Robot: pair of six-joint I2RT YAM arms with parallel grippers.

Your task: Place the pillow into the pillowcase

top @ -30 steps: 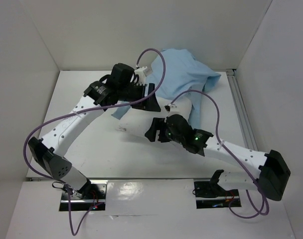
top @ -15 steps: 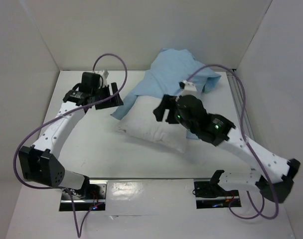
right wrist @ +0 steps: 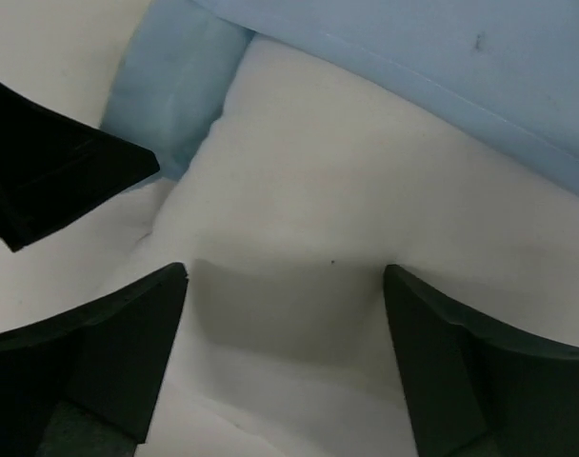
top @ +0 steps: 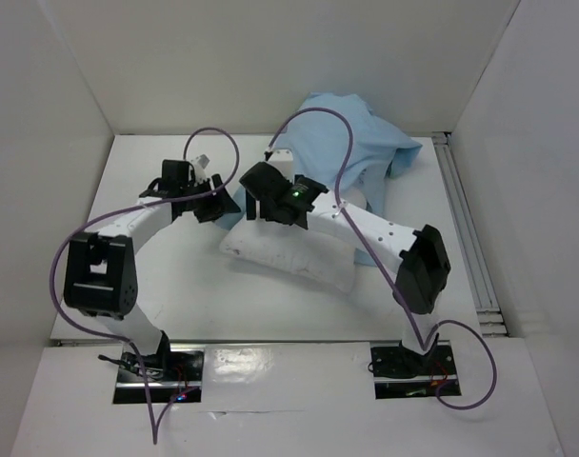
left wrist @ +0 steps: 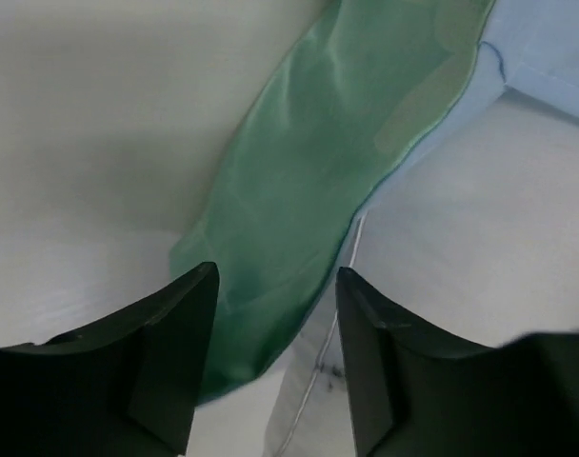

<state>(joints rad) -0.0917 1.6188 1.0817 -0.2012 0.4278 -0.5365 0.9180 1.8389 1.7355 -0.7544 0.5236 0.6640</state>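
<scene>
The left pincer (left wrist: 275, 286) stood spread, with a glossy sea-green flap of the pillowcase (left wrist: 309, 200) lying loose between its black fingers, not pinched. The right pincer (right wrist: 285, 286) gaped wide as well and held nothing. It hung just over the pillow (top: 299, 252) and threw a shadow on it. The pillow lay mid-table (top: 156, 286), plump, white and rectangular, its long axis running from the left toward the near right. The limp, thin pillowcase was heaped behind it against the back wall (top: 270, 67), light-blue face up and creased, and it lapped over the pillow's far edge.
</scene>
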